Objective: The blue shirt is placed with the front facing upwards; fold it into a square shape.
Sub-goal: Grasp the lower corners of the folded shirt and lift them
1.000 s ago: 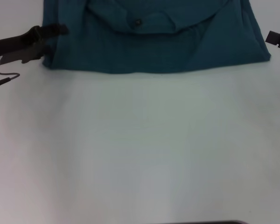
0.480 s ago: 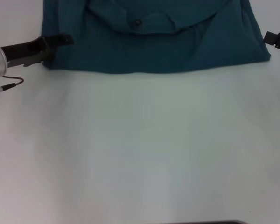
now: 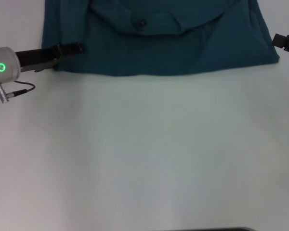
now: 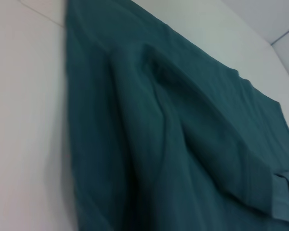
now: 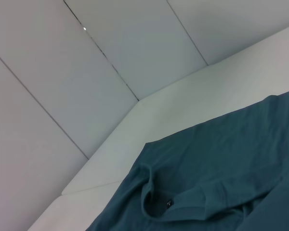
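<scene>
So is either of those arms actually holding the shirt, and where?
No, neither is holding it. The left gripper lies over the blue shirt at its left near corner; a grip isn't visible. The right gripper sits beside the right edge, apart.

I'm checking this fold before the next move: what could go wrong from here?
The left gripper reaches over the near left corner of the blue shirt; it may catch only the top layer, so a pull could undo the fold. The right gripper is off the cloth beside the shirt's right edge, so a one-sided pull could skew it. The layers already bunch near the collar, and creases may set.
</scene>
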Motion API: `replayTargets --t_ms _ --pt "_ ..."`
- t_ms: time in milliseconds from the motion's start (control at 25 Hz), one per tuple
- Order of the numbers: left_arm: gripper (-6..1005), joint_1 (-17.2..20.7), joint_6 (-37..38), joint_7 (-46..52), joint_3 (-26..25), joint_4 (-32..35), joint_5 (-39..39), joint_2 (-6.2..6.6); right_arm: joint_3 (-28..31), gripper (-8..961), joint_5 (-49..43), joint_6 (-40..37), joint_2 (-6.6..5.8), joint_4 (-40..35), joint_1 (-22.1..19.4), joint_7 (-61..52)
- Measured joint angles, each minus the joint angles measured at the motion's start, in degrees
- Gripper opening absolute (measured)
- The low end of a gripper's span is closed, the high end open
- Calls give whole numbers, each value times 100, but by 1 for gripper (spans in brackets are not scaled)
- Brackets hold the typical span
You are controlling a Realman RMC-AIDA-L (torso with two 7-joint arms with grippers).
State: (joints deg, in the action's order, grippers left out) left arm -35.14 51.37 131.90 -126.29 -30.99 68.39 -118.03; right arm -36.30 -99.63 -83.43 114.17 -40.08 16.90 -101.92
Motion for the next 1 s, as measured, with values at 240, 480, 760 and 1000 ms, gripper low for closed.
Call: replayTargets --t_ms 240,480,760,1000 --pt "933 -103 -35 310 8 -4 -339 -29 21 859 4 -145 0 0 -18 -3" --pt "905 -130 47 596 40 -178 -617 -19 109 859 2 -202 0 23 -28 -4" --pt "676 -147 3 600 43 -237 -711 -59 141 859 -280 -230 -80 12 -22 -254" --pt "301 -154 45 600 36 -314 -713 -62 269 858 -1532 243 -440 -418 156 -1224"
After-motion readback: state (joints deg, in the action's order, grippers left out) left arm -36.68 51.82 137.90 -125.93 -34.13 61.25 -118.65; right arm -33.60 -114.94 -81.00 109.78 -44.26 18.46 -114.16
